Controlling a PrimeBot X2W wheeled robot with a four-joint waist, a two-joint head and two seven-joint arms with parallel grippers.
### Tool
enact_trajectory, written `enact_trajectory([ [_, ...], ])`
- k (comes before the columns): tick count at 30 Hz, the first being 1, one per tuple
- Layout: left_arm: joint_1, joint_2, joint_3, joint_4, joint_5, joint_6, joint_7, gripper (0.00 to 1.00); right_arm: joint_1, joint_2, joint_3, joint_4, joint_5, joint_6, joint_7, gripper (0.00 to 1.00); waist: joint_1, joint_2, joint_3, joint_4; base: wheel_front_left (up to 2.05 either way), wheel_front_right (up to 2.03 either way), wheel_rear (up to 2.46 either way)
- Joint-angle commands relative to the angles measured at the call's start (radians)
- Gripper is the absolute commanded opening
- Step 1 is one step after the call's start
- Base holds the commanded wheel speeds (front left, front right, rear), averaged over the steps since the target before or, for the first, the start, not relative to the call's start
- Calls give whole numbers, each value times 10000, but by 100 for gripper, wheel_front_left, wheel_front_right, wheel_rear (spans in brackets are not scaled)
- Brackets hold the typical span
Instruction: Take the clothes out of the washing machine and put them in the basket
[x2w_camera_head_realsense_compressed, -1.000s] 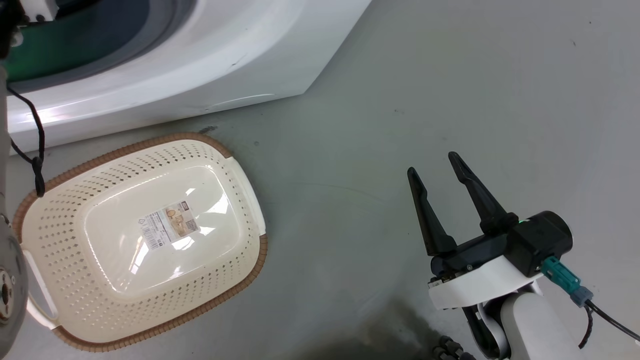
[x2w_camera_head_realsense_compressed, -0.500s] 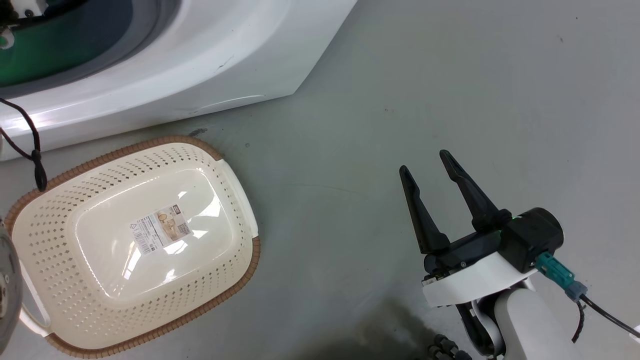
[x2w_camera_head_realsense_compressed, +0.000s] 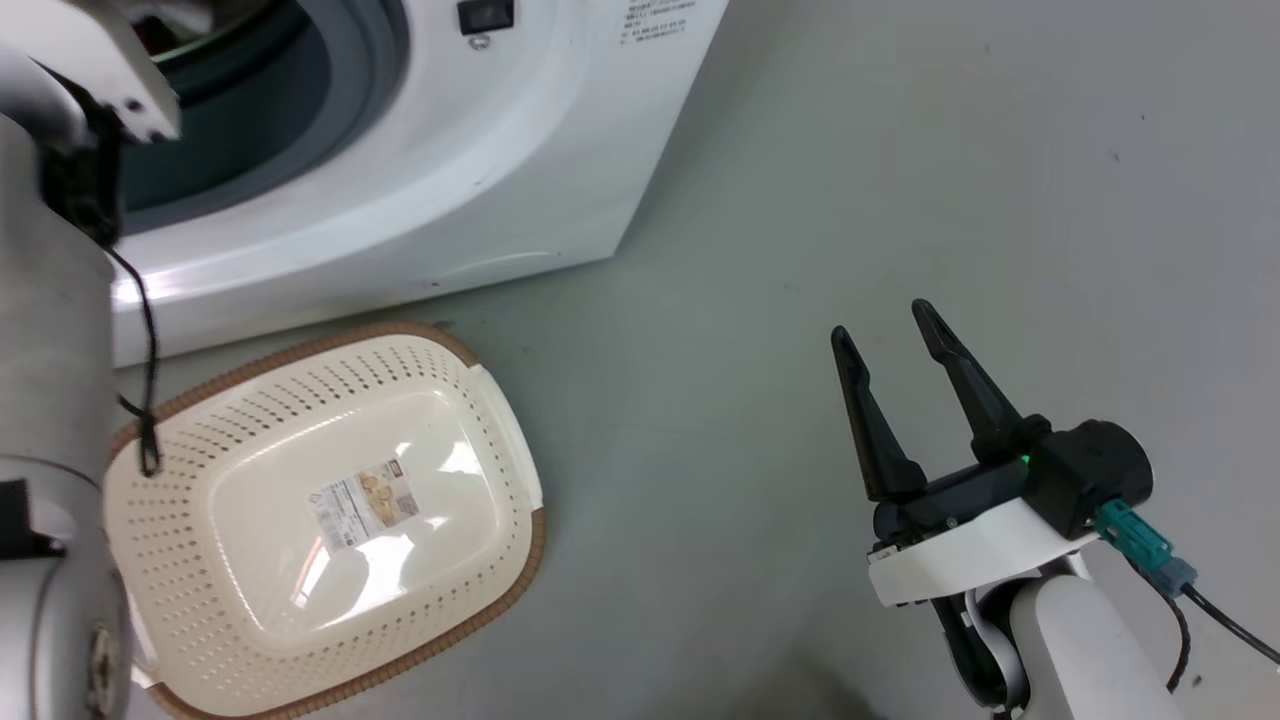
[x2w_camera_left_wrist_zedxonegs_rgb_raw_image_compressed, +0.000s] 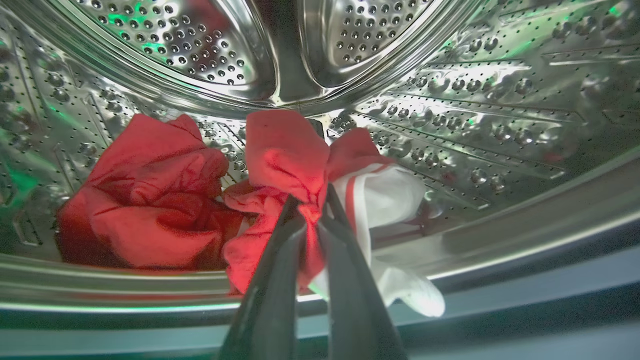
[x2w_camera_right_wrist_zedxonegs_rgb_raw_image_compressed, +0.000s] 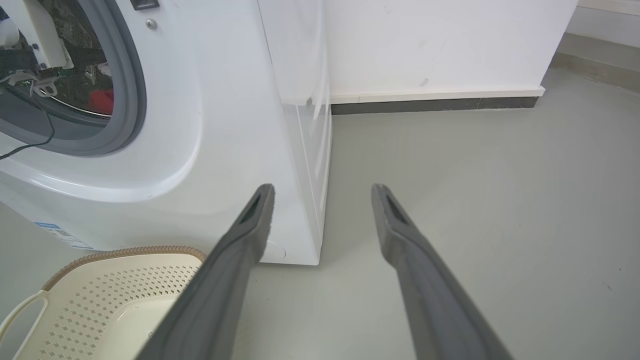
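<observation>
Left tool (x2w_camera_left_wrist_zedxonegs_rgb_raw_image_compressed: 311, 198): inside the drum (x2w_camera_left_wrist_zedxonegs_rgb_raw_image_compressed: 465, 105), its fingers pinching a red-and-white garment (x2w_camera_left_wrist_zedxonegs_rgb_raw_image_compressed: 285, 150) that drapes over the drum's front lip.
Other clothes: a red heap (x2w_camera_left_wrist_zedxonegs_rgb_raw_image_compressed: 150, 200) lies just left of that garment, low in the drum.
Right tool (x2w_camera_head_realsense_compressed: 880, 322): fingers spread, above the floor (x2w_camera_head_realsense_compressed: 900, 150), well right of the basket.
Basket (x2w_camera_head_realsense_compressed: 445, 385): on the floor, close in front of the washer (x2w_camera_head_realsense_compressed: 480, 150), a paper label (x2w_camera_head_realsense_compressed: 365, 500) on its bottom.

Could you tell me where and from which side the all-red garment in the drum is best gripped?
Probably its raised top fold, reached through the front and from above: the all-red garment lies bunched on the drum floor, folds standing up. The left pincer is shut on the red-and-white garment.
</observation>
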Motion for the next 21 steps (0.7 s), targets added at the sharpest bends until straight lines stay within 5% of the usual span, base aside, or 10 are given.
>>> enact_trajectory([
  [1,272,-133,-16,11,-85,-59,-352,0,121,8,-76,-6,64,-3,-29,100,0,0,-369,236,0,0,0],
  [13,2202,-984,-111,59,-547,-313,-1868,0,859,8,-530,38,-209,-3,264,100,0,0,-2264,969,0,0,0],
  [21,3671,-1343,19,-1647,-449,-331,-1912,0,1426,8,-752,-102,-185,-3,574,100,0,0,-3350,1342,0,0,0],
])
